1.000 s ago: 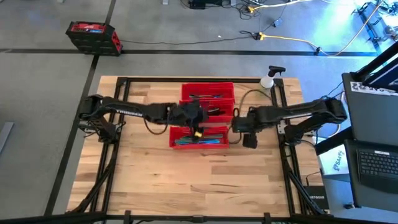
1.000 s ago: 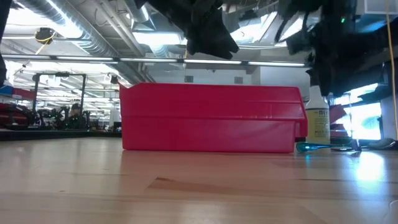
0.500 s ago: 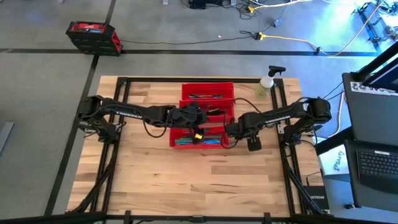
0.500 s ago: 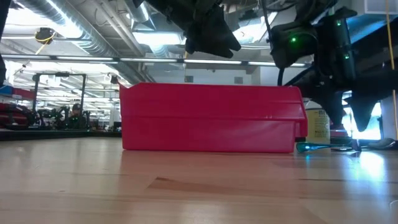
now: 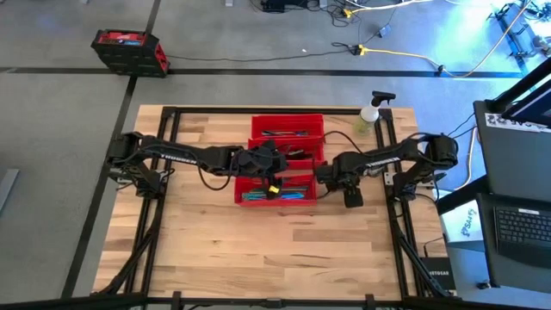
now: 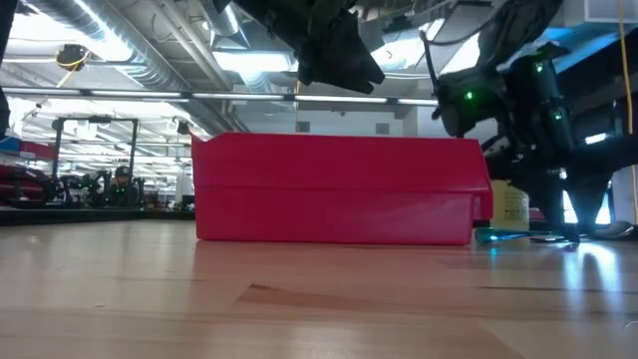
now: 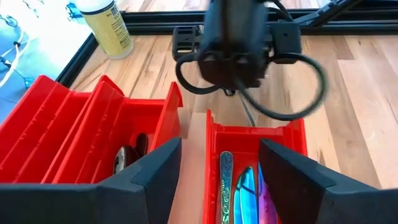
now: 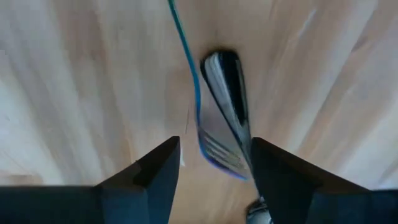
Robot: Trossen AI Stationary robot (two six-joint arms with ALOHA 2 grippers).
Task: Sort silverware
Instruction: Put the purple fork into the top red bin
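Observation:
Three red bins stand side by side mid-table. The near bin (image 5: 297,179) holds iridescent silverware (image 7: 241,190), and dark pieces (image 7: 126,159) lie in a farther bin. My left gripper (image 7: 217,186) hovers open above the near bin with nothing between its fingers. Just right of that bin, my right gripper (image 8: 214,180) points down, open, low over the table. Between its fingers lie a blue-edged fork (image 8: 214,146) and a dark spoon (image 8: 227,78), flat on the wood. In the low view, a teal piece (image 6: 498,235) lies by the bin's right end.
A clear spray bottle (image 5: 370,112) stands at the table's far right corner. A black frame (image 5: 392,155) runs along the table's sides. Bare wood lies in front of the bins (image 6: 329,189), toward the near edge.
My right gripper has sunk toward the table beside the near bin's right end, tipping more steeply downward and rolling as it went.

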